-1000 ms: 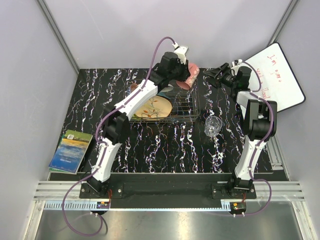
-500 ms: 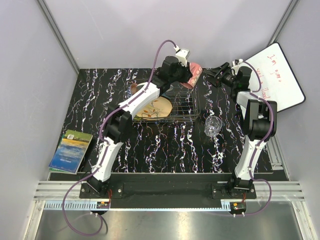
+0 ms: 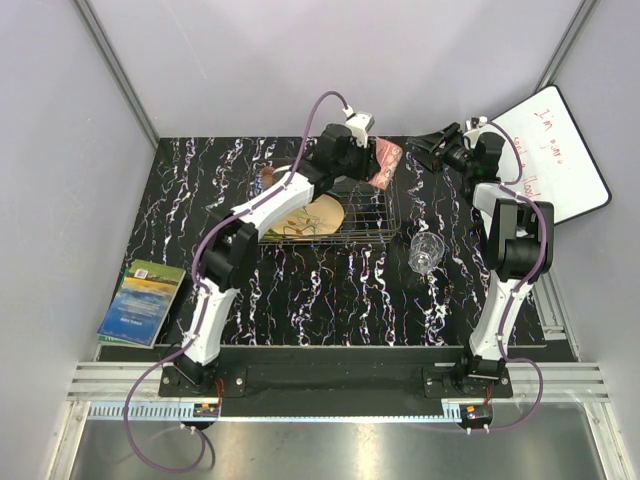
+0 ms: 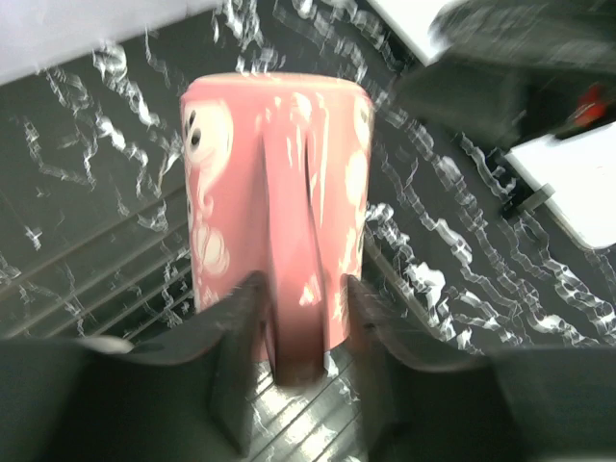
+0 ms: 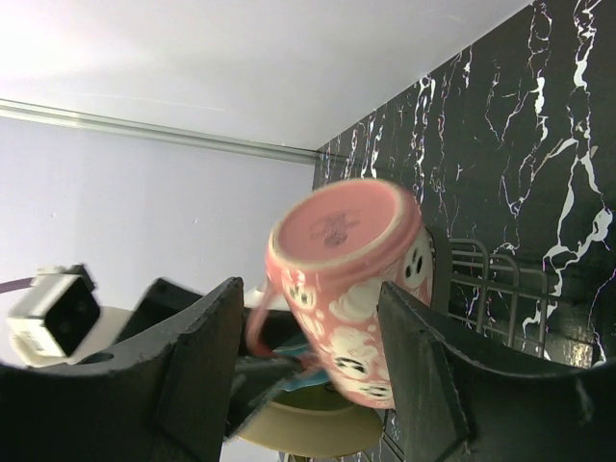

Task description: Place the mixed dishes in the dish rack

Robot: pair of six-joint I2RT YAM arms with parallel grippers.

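Observation:
My left gripper (image 3: 368, 158) is opening around the handle of the pink mug (image 3: 384, 163), which is tilted over the far right corner of the dish rack (image 3: 372, 222). The left wrist view shows the mug (image 4: 279, 183) with its handle between my fingers (image 4: 241, 327). A peach floral plate (image 3: 318, 214) lies in the rack. My right gripper (image 3: 432, 150) is open and empty, to the right of the mug, and its wrist view faces the mug's base (image 5: 351, 274). A clear glass (image 3: 426, 250) stands right of the rack.
A white board with red writing (image 3: 555, 150) leans at the back right. A blue-green book (image 3: 142, 300) lies at the table's left edge. A brownish dish (image 3: 266, 176) shows behind the left arm at the rack's far left. Grey walls enclose the table.
My left gripper has turned and brought the pink mug down and slightly nearer, over the rack's far right corner. The right arm has hardly moved.

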